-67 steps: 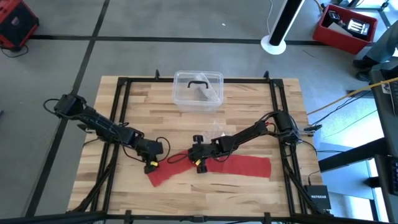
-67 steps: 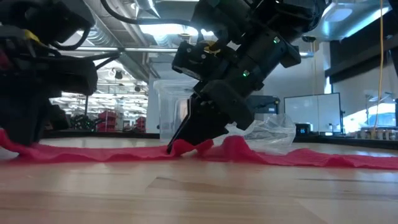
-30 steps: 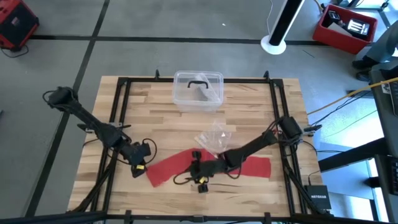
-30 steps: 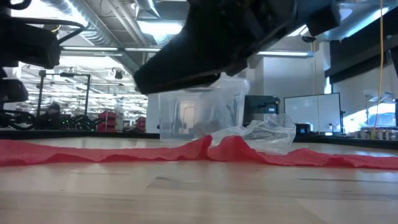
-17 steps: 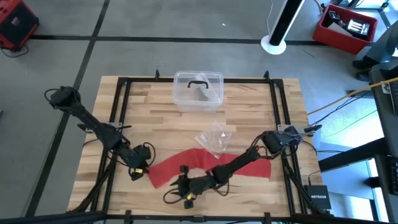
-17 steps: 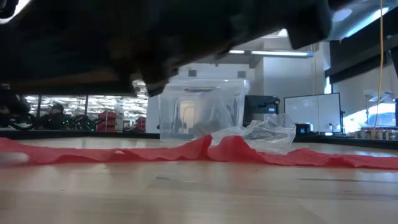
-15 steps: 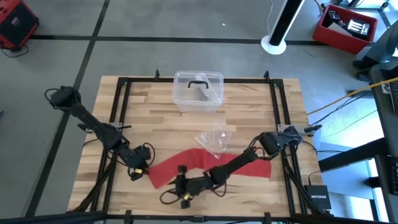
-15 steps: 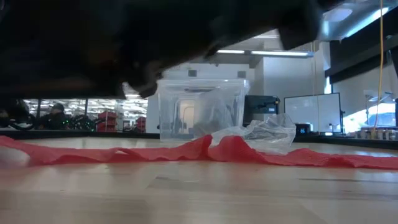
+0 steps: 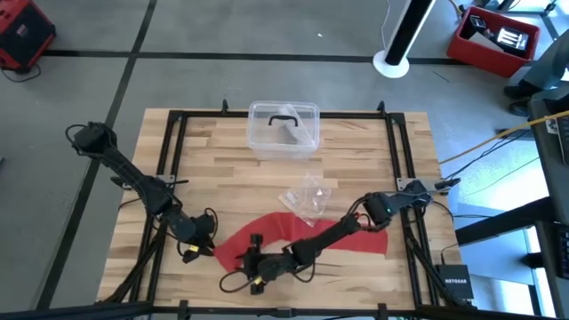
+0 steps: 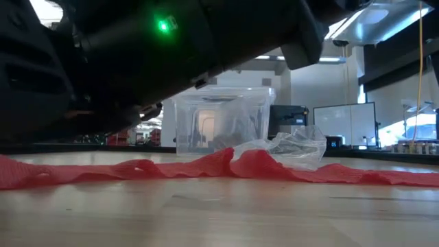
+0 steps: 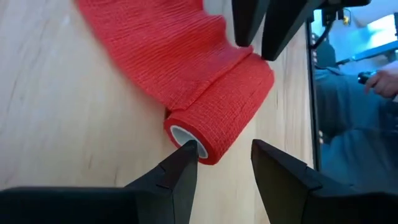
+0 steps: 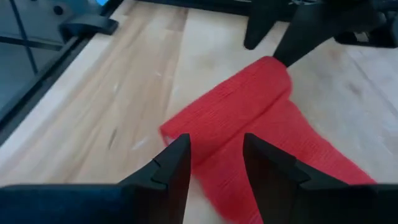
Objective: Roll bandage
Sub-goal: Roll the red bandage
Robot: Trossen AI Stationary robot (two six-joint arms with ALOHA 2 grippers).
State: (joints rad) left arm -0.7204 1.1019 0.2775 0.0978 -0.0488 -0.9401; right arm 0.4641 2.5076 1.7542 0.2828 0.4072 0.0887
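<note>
With both grippers' fingers apart at the lower left of the high view, the bandage (image 11: 211, 93) roll is best pinched squarely at both ends by the left gripper (image 11: 221, 165) and right gripper (image 12: 214, 158) and turned evenly along the worktop (image 9: 356, 151).

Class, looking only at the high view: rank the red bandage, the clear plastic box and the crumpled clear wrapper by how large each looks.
1. The red bandage, a long strip across the table's near half.
2. The clear plastic box, smaller in spread.
3. The crumpled clear wrapper, smallest.
An arm hides part of the bandage, but it is still clearly the longest.
</note>
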